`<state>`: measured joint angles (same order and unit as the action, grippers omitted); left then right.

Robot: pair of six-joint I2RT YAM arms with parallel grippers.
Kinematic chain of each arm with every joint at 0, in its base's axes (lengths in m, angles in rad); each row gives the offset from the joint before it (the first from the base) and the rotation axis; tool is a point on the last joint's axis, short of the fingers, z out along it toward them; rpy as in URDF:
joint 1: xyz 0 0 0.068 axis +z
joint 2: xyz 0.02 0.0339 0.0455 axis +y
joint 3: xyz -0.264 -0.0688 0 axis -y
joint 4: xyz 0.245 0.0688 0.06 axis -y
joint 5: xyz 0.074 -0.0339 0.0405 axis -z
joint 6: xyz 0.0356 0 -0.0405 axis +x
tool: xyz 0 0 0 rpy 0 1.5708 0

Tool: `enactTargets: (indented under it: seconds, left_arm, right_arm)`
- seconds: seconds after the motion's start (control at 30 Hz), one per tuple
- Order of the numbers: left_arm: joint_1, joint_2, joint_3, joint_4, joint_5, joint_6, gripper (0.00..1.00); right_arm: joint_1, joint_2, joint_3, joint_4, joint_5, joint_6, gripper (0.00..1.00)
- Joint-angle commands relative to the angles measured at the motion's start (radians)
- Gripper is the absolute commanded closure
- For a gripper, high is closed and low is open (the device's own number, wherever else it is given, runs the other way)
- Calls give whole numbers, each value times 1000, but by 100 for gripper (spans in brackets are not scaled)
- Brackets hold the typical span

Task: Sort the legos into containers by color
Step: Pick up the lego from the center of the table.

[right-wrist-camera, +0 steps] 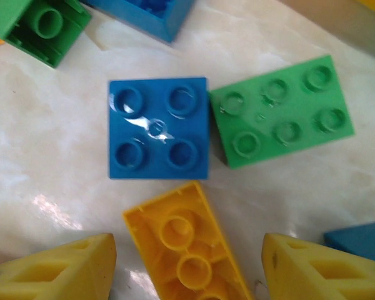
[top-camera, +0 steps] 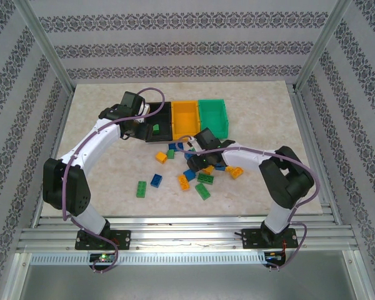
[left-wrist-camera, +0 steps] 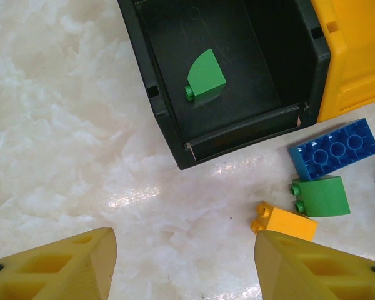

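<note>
Seen from above, 3 joined containers (top-camera: 222, 125) sit in a row at upper centre of a pale marbled table (top-camera: 112, 187): black on the left, orange-yellow in the middle, green on the right. Loose legos (top-camera: 184, 181) in green, blue and orange-yellow lie scattered just below them at centre frame.

The left gripper (left-wrist-camera: 184, 262) hovers beside the black bin (left-wrist-camera: 164, 119). Its 2 yellow fingers (left-wrist-camera: 69, 269) stand spread at the bottom of the left wrist view, with nothing between them. 1 green curved brick (left-wrist-camera: 206, 75) lies inside the black bin.

The right gripper (right-wrist-camera: 189, 262) is low over the pile, its fingers spread. An upturned yellow brick (right-wrist-camera: 181, 244) lies between them, with a gap on each side. Above it in the frame, a blue 4-stud brick (right-wrist-camera: 157, 128) and a green 6-stud brick (right-wrist-camera: 281, 112) lie just beside each other.
</note>
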<state>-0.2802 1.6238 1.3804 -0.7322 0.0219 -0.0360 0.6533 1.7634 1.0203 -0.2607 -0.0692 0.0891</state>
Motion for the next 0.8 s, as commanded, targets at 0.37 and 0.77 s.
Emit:
enactTargets:
  seconds: [0.37,0.77]
  left_arm:
    - [0,-23,0,-5,9,27,40]
    - [0,-40,-1,-2,28,25,39]
  right_arm:
    - [23,18,11,-109,71,-42,60]
    - [-79,-159,26,28,-59,75,79]
